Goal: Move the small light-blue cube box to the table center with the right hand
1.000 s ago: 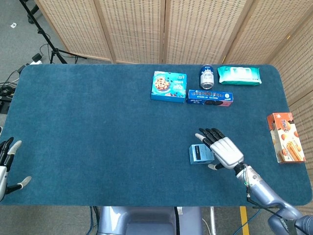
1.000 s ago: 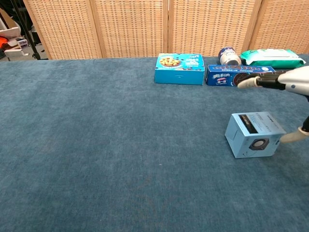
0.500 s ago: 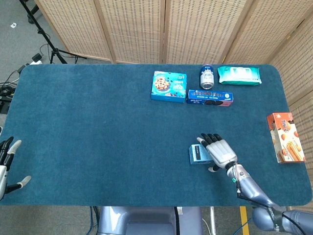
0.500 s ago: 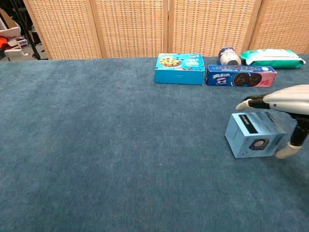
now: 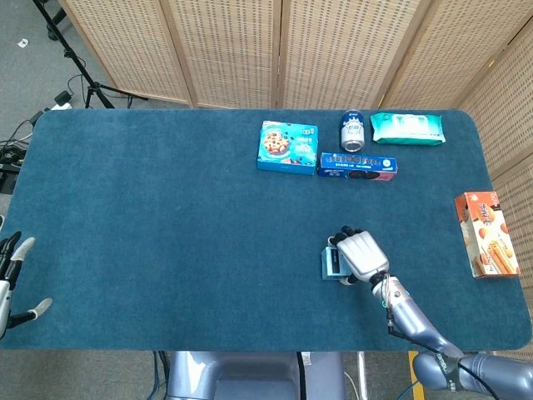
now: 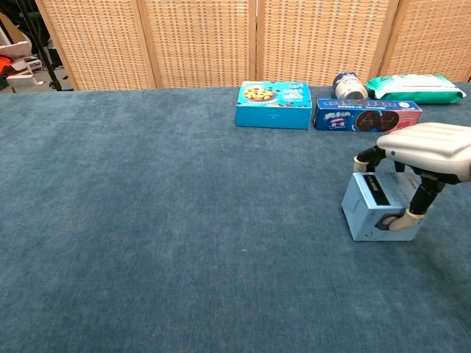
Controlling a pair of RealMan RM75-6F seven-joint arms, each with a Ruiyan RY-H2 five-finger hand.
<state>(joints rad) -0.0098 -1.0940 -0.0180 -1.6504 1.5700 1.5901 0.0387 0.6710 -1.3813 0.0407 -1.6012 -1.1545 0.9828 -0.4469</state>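
Right hand (image 6: 430, 151) sits over the small light-blue cube box (image 6: 368, 207), fingers (image 6: 366, 158) curled down its far side and thumb pressed on the near face: it grips the box, which rests on the blue table (image 5: 166, 208), right of center toward the near edge. Left hand (image 5: 10, 279) waits at the near left corner, fingers spread, holding nothing.

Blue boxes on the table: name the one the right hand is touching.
The small light-blue cube box, alone near the front edge under the right hand; the cookie boxes sit at the back.
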